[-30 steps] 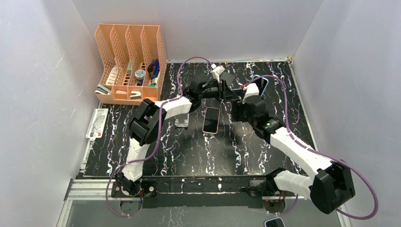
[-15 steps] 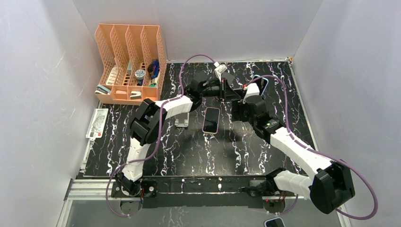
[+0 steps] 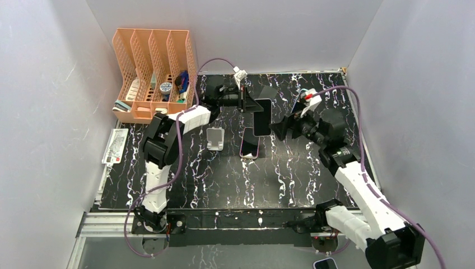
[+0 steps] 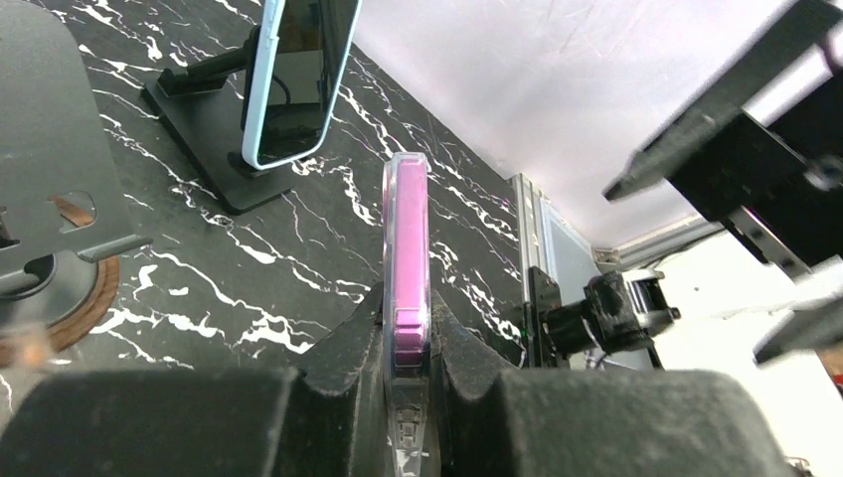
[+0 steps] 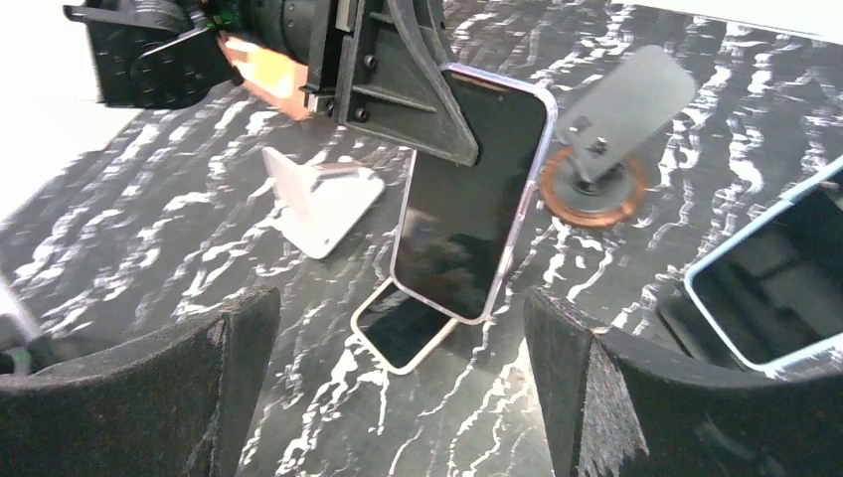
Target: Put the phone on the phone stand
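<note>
Left tool [image 4: 408, 343] clamps phone [image 4: 408, 238] | right tool [image 5: 398, 333] spread, empty | organizer [image 3: 124, 64] holds oddments [image 3: 166, 87]

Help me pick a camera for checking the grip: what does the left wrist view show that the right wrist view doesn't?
Only the left wrist: the held phone edge-on, its pink rim clamped between the fingers of the left pincer. Only the right wrist: that phone's dark screen face, the white stand on the table, and a second phone lying flat below the held one. Both: the held phone, the grey stand with its copper ring base, and the blue-cased phone.
</note>
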`<act>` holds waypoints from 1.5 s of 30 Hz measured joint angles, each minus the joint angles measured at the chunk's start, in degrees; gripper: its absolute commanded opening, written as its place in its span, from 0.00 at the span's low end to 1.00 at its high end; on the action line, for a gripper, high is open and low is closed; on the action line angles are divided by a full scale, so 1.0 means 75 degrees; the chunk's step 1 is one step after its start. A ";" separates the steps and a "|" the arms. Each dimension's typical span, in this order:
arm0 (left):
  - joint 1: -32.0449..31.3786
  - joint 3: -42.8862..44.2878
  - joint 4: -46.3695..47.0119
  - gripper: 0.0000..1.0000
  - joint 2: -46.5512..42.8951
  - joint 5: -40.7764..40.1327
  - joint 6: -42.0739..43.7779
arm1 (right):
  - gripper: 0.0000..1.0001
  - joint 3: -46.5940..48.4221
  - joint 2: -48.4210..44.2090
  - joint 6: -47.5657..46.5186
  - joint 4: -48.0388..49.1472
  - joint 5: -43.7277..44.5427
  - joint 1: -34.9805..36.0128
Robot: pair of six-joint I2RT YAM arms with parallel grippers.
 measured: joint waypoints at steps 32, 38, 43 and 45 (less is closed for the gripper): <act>-0.0245 -0.0822 0.0350 0.00 -0.2232 0.1784 -0.0122 | 0.64 0.0187 0.1961 0.3249 0.4744 -0.5281 -0.2168; -0.0312 -0.0822 0.0425 0.00 -0.1874 0.1781 -0.0262 | 0.59 0.0192 0.2136 0.3366 0.5065 -0.5333 -0.2002; -0.0315 -0.0799 0.0516 0.00 -0.1795 0.1778 -0.0382 | 0.56 0.0347 0.2425 0.3401 0.5222 -0.5511 -0.1888; -0.0321 -0.0764 0.0542 0.00 -0.1792 0.1775 -0.0428 | 0.56 0.0356 0.2530 0.3398 0.5240 -0.5540 -0.1856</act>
